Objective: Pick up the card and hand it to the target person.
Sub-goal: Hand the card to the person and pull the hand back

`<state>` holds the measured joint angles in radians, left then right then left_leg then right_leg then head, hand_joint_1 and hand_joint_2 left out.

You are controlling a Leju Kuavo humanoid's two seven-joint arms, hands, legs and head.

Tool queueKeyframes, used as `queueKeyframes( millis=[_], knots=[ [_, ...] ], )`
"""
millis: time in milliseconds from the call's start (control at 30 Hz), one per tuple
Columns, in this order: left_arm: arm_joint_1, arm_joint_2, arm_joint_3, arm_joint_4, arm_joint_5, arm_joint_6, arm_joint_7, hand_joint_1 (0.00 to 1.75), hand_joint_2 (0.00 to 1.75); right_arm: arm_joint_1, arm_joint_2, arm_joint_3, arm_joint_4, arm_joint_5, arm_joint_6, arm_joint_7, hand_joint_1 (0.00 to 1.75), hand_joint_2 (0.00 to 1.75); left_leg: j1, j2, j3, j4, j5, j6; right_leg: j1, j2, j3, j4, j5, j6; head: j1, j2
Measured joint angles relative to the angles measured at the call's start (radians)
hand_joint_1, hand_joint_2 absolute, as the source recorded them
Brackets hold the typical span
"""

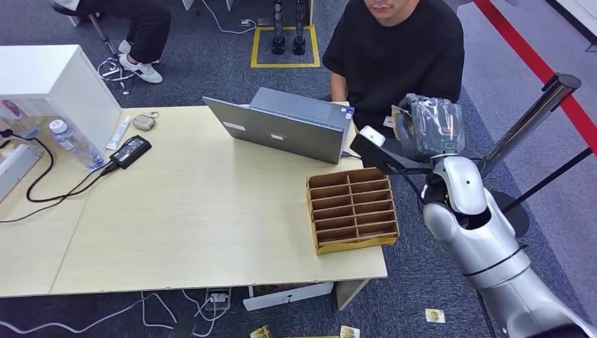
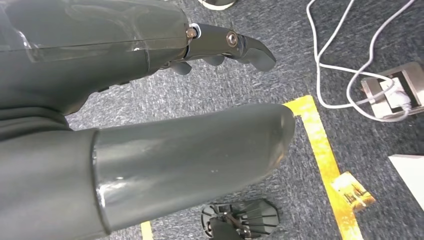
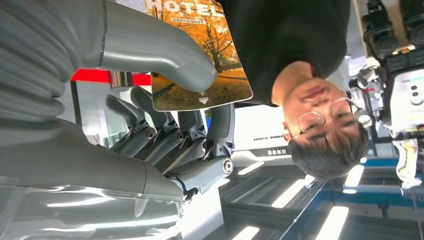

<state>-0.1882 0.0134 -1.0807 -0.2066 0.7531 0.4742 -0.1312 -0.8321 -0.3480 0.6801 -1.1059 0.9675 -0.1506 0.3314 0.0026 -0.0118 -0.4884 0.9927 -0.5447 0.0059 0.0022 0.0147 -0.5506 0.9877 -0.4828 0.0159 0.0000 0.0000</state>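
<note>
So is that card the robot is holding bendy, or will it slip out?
The card looks flat and unbent past the thumb, so probably stiff. Its glossy printed face may be slippery. It looks thin, likely light for the right hand.

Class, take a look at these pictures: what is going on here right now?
The robot's right hand holds a card printed with an autumn tree scene, raised toward a person in a black shirt who sits behind a laptop at the table. The person has not taken it yet. A cardboard divider tray sits near the table's corner. The left hand holds nothing, above the carpet.
</note>
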Motion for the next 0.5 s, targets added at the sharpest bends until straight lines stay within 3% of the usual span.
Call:
queueKeyframes(
  millis=[200, 500],
  knots=[
    [-0.008, -0.001, -0.012, 0.0, -0.01, -0.008, 0.008, 0.0, 0.0, -0.047, 0.022, 0.029, 0.154, 0.0, -0.022, -0.016, 1.63, 1.75, 0.0, -0.001, 0.0, -0.001, 0.0, 0.0, 0.0, -0.001, 0.001, -0.001, 0.0, 0.0, 0.0, 0.0],
    [-0.015, -0.001, -0.018, 0.0, -0.016, -0.013, 0.01, 0.0, 0.0, -0.046, 0.019, 0.052, 0.251, 0.025, -0.037, -0.012, 1.56, 1.75, 0.0, -0.003, 0.0, -0.001, 0.0, 0.0, 0.0, -0.003, 0.001, -0.001, 0.0, 0.0, 0.0, 0.0]
  ],
)
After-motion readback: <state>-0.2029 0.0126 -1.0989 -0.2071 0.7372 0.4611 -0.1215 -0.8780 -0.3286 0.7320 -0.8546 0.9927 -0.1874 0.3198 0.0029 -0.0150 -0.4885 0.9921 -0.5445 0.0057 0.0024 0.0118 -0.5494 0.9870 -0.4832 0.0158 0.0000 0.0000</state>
